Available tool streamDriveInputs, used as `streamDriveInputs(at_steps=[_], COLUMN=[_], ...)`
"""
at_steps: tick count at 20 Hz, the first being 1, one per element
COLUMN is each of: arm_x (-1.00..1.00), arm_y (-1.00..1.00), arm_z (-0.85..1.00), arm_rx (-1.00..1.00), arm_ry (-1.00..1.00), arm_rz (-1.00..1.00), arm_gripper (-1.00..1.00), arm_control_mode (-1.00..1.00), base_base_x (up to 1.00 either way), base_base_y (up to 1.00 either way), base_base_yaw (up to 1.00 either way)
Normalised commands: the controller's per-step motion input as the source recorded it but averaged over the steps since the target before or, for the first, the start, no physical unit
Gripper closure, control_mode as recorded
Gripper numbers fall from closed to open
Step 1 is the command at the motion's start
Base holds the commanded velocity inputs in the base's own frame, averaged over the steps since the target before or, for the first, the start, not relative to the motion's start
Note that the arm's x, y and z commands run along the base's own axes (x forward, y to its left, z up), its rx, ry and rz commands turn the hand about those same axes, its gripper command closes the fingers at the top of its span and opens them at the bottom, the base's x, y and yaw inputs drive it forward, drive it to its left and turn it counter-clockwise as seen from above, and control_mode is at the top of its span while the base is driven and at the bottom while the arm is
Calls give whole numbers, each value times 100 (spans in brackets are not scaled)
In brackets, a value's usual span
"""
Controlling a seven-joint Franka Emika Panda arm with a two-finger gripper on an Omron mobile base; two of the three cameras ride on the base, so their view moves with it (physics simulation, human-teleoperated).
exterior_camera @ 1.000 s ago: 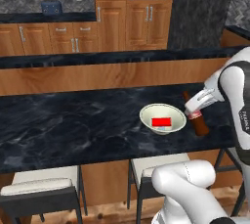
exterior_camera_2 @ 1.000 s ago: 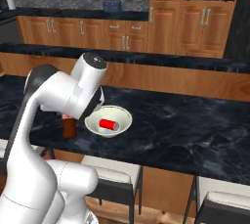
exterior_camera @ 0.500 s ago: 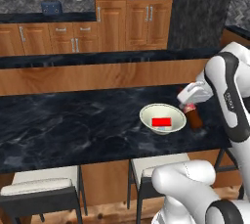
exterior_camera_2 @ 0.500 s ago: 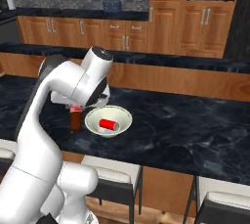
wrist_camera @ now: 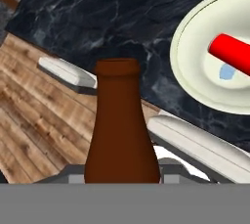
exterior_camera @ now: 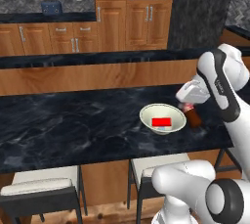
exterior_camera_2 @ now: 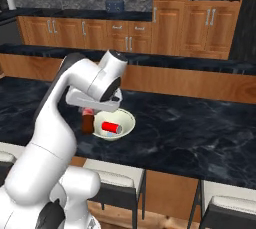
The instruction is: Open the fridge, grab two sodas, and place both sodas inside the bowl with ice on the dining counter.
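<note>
- One soda — the red can (exterior_camera: pixel 161 122) — lies in the bowl (exterior_camera: pixel 146 114) w/ ice; the cola bottle (exterior_camera: pixel 194 117) is tilted just beside the bowl's rim, low over the dining counter (exterior_camera: pixel 73 125).
- Since a sec ago the bottle has been moved, still tilted, nearer the bowl — last placement looks close.
- Claw (wrist_camera: pixel 122 169) is clamped on the bottle.
- Arm folded, elbow high, hand beside the bowl.
</note>
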Motion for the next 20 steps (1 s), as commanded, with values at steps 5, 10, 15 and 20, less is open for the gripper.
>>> streamDriveInputs(at_steps=[5, 10, 15, 20], arm_x=[43, 34, 37, 33], arm_y=[0, 0, 0, 0], arm_z=[-25, -29, -22, -26], arm_rx=[-4, -9, -9, -9], arm_ry=[6, 1, 0, 0], arm_rz=[0, 0, 0, 0], arm_gripper=[100, 100, 100, 100], arm_control_mode=[-100, -100, -100, -100], base_base_x=[0, 0, 0, 0], base_base_y=[0, 0, 0, 0], base_base_yaw=[0, 0, 0, 0])
